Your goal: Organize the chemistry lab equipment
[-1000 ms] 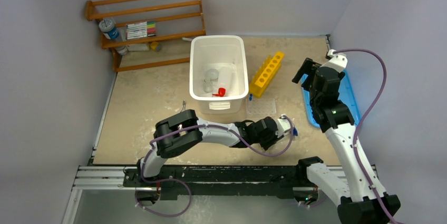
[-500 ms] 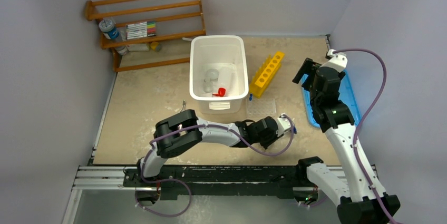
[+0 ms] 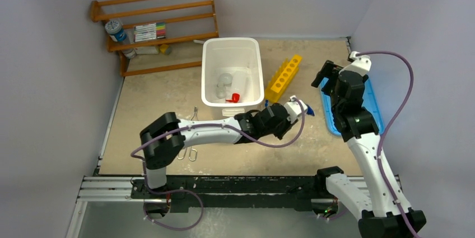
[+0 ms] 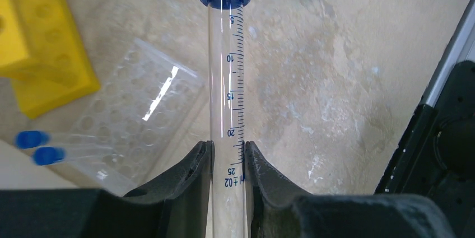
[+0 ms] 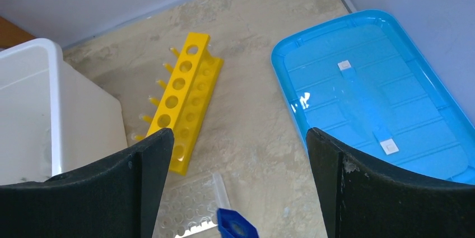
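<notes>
Currently, my left pincer (image 4: pixel 227 154) is closed tight on the thin blue-ended tube (image 4: pixel 226 81). The grip is on the graduated glass near its open end, with the blue foot pointing away from me. The tube appears clear of the table, just off the near right corner of the white bin (image 3: pixel 232 70).

Judgement: this is the carry step, with the tube lifted and not yet put away. Since the bin already holds the red scoop (image 3: pixel 235 93), the next move calls for swinging left and rising enough to clear the bin's near rim before letting go.

Edges to mind: that rim, the yellow rack (image 3: pixel 283 77) right of the bin, and the dish packet (image 4: pixel 140 115) at the bin's near right corner. Bare table in front of the bin gives room.

My right pincer (image 5: pixel 238 137) hangs wide open and empty, well right of the bin, over the blue tray (image 5: pixel 364 98).
</notes>
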Robot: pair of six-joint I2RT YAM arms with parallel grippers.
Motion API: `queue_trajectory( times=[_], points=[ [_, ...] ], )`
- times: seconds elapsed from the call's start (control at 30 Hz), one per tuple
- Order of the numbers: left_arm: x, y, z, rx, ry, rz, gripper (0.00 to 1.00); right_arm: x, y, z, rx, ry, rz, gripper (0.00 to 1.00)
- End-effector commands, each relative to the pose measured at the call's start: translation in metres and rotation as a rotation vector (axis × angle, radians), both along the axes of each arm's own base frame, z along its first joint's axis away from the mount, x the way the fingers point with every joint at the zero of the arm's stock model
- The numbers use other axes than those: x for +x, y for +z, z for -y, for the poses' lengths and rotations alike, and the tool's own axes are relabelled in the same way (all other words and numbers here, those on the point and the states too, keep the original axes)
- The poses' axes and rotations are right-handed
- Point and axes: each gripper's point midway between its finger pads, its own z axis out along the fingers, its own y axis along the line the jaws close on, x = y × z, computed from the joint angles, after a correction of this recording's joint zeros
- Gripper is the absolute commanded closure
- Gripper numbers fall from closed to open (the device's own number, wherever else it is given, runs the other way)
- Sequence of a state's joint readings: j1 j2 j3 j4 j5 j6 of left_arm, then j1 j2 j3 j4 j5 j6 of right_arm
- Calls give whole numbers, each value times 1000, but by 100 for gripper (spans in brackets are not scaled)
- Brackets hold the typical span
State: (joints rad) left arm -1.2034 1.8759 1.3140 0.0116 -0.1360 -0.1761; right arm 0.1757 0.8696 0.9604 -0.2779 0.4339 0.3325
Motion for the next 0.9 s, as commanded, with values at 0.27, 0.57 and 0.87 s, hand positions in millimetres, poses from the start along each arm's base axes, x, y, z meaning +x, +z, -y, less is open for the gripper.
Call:
queue_trajectory(
  times=[0.27,0.57,0.87],
  points=[
    [68,138,-70,-268,308,182,85,-12,89,-40,39,265,305,7],
    [75,190,-88,-374,370,277,87,-34,96,-144,81,898,392,13],
    [82,217,-112,-471,481,331,87,-46,99,-171,159,1080,452,16]
  ],
)
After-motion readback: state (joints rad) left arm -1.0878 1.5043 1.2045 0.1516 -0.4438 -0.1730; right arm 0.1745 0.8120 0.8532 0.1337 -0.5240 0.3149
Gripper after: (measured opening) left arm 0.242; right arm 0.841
